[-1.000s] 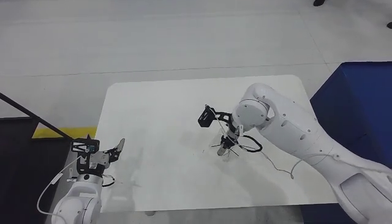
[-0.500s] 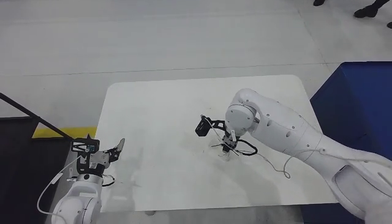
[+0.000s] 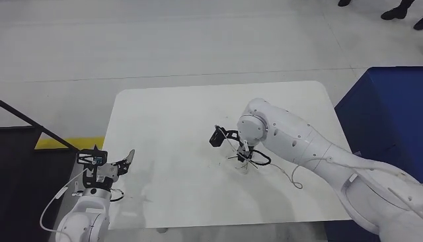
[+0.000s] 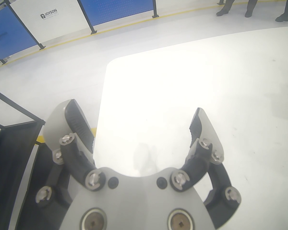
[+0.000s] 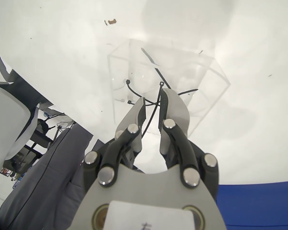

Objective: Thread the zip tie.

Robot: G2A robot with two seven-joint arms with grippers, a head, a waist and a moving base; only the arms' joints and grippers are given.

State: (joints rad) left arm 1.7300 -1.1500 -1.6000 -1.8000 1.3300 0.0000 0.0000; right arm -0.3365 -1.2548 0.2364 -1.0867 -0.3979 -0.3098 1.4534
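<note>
From above, the left gripper (image 3: 117,164) hung at the white worktop's (image 3: 172,123) near left corner, while the right gripper (image 3: 244,159) was low over its middle, at a tangle of black ties. In the left wrist view the left gripper (image 4: 136,111) had its jaws wide apart with nothing between them. In the right wrist view the right gripper (image 5: 154,95) had its jaws drawn close on a black zip tie (image 5: 161,87), its head poking past their tips towards a clear box (image 5: 213,72) holding more ties.
</note>
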